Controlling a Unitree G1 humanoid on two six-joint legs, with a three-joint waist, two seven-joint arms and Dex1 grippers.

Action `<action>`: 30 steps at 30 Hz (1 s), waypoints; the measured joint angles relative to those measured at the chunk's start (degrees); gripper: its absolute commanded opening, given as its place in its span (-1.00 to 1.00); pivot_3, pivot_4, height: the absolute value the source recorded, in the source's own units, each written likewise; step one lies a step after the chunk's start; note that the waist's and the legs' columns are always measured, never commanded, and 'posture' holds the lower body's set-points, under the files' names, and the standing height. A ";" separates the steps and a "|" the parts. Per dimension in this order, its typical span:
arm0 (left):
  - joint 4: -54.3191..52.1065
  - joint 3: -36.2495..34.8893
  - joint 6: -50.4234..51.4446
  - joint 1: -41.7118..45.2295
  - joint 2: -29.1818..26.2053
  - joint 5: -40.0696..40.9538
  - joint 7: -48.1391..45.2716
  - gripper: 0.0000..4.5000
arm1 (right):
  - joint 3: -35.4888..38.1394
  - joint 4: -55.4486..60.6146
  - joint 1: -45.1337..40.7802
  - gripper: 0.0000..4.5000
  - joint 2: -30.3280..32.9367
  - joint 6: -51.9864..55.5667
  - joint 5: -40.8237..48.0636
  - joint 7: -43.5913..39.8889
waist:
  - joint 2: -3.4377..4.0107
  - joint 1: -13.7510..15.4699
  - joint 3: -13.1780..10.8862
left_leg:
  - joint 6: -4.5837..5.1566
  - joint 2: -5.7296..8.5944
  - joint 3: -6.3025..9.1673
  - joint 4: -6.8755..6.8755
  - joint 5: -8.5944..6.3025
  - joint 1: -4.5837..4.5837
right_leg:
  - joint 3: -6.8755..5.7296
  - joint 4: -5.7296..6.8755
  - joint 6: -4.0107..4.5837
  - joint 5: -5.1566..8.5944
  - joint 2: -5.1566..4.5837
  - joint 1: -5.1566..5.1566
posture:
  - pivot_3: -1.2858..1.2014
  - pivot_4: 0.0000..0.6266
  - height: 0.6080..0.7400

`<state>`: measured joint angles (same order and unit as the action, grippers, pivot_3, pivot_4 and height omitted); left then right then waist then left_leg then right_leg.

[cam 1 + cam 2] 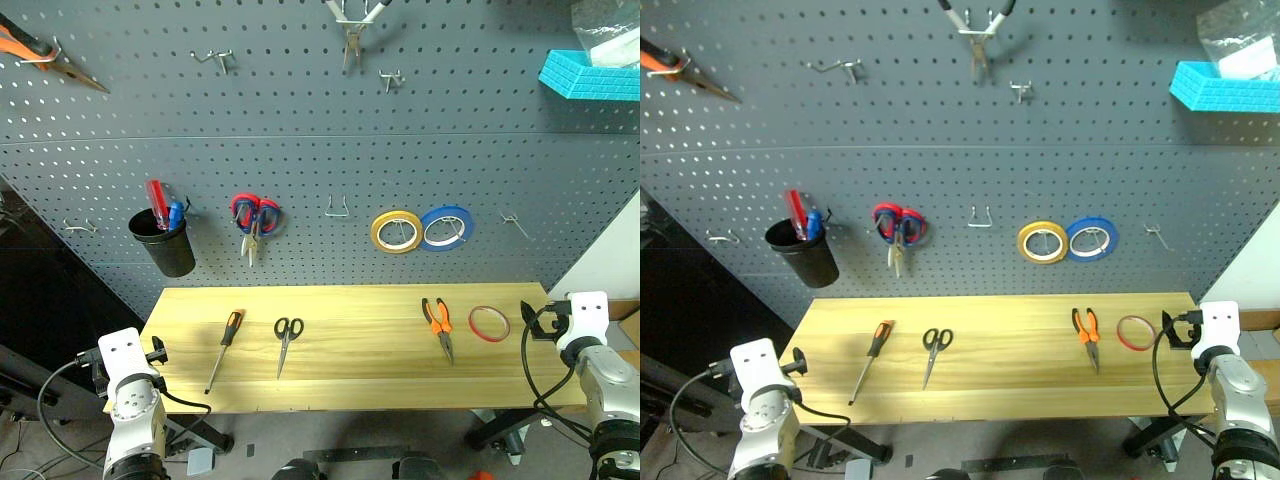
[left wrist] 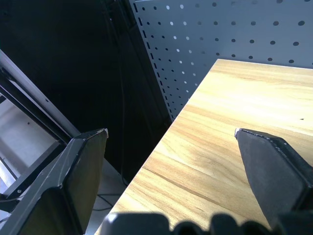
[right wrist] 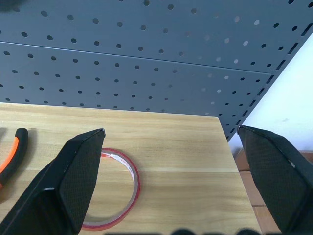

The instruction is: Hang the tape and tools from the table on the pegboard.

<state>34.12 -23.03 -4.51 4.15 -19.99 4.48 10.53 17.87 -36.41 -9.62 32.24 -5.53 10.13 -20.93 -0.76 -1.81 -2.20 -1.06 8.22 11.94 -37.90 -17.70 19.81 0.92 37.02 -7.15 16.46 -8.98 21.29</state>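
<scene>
On the pale wood table [image 1: 360, 375] lie, from left to right, the orange-and-black screwdriver [image 1: 225, 348], the black scissors [image 1: 287, 340], the orange-handled pliers [image 1: 438, 325] and the red tape ring [image 1: 471, 322]. Behind it rises the dark grey pegboard [image 1: 320, 150]. My left gripper [image 2: 171, 131] is open over the table's left end, with nothing between its fingers. My right gripper [image 3: 171, 129] is open at the table's right end. The tape [image 3: 136, 180] lies flat just ahead of it, with a pliers handle [image 3: 12, 152] beside it.
On the pegboard hang a black cup [image 1: 168, 250] holding a red screwdriver, red-and-blue scissors [image 1: 253, 215], a yellow roll [image 1: 377, 232] and a blue roll [image 1: 467, 222]. Bare hooks [image 1: 338, 208] [image 1: 513, 222] [image 1: 80, 227] sit between them. A turquoise bin [image 1: 590, 75] is at the upper right.
</scene>
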 measured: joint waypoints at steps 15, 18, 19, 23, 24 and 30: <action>-4.64 3.44 -1.97 -2.44 -1.37 -1.93 -5.36 0.99 | 0.02 2.83 2.78 1.00 -0.20 0.16 0.06 -0.36 | -0.03 0.18 -0.05 | 0.02 -0.04 -0.03 0.02 -0.01 0.04 | 0.03 -0.01 0.01 -0.01 0.04 0.06 | -0.01 -0.84 1.00; -11.65 4.88 1.33 -3.83 -1.74 -1.39 -8.92 0.99 | -0.89 9.26 6.68 1.00 -0.16 1.01 -0.09 -1.63 | 0.09 0.24 -0.42 | 0.19 -0.06 -0.04 0.02 -0.11 0.08 | 0.03 0.00 0.01 0.00 0.04 0.08 | -0.03 -0.76 1.00; -14.34 5.32 2.54 -4.08 -1.76 -0.74 -10.70 0.99 | -1.61 11.91 8.04 1.00 -0.17 1.71 -0.41 -2.03 | 0.15 0.23 -0.64 | 0.23 -0.08 -0.04 0.01 -0.14 0.09 | 0.03 0.00 0.01 0.00 0.05 0.08 | -0.03 -0.74 1.00; -27.02 9.69 8.04 -4.63 -2.08 0.56 -17.34 0.99 | -5.30 24.73 12.90 1.00 -0.21 8.62 -1.32 -2.98 | 0.53 0.22 -2.06 | 0.27 -0.10 -0.13 -0.03 -0.15 0.19 | 0.10 0.01 0.01 -0.04 0.06 0.04 | -0.04 -0.58 1.00; -29.26 10.81 9.20 -4.57 -2.01 0.81 -18.47 0.99 | -6.24 27.26 13.59 1.00 -0.22 10.54 -1.72 -3.16 | 0.61 0.24 -2.36 | 0.27 -0.12 -0.14 -0.03 -0.15 0.16 | 0.09 0.02 0.02 -0.04 0.08 0.07 | -0.04 -0.58 1.00; -40.34 18.90 16.47 -3.57 -0.75 5.01 -28.70 0.99 | -10.10 37.90 13.31 1.00 0.82 23.69 -2.70 -4.09 | 0.74 -0.01 -5.42 | 0.24 -0.33 -0.28 -0.03 -0.13 0.46 | 0.10 -0.01 0.16 -0.13 0.25 0.18 | -0.06 -0.32 1.00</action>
<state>-6.22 -4.13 11.96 0.57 -20.74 9.49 -18.16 7.78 1.49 3.69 33.06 18.15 7.42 -25.02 -0.02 -1.83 -7.62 -0.82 7.89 11.66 -37.93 -17.83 20.26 1.02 37.01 -6.99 16.33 -8.73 21.46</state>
